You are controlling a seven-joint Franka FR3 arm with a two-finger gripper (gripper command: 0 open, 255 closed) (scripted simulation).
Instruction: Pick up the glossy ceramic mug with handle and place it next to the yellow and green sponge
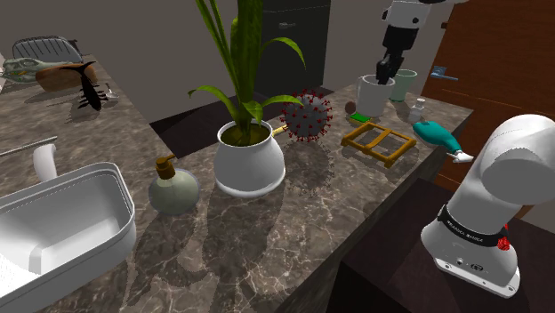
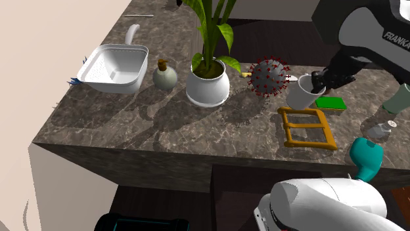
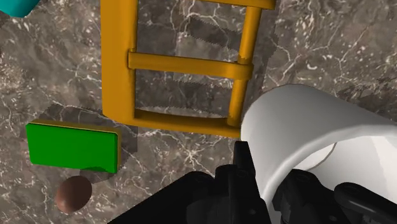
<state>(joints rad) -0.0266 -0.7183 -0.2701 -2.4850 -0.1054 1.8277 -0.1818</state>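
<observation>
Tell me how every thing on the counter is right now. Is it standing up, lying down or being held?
white mug: held by its rim, tilted.
end effector: shut on the white mug's rim.
sponge: lying flat, green side up, apart from the mug.
yellow frame: lying flat.
potted plant: standing upright.
soap bottle: standing upright.

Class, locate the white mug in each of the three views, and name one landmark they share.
Shoulder view: white mug at upper right, under the gripper.
Second exterior view: white mug right of middle, beside the spiky red ball.
Wrist view: white mug clasped by the gripper, beside the yellow frame.
Shared landmark: the yellow frame.
</observation>
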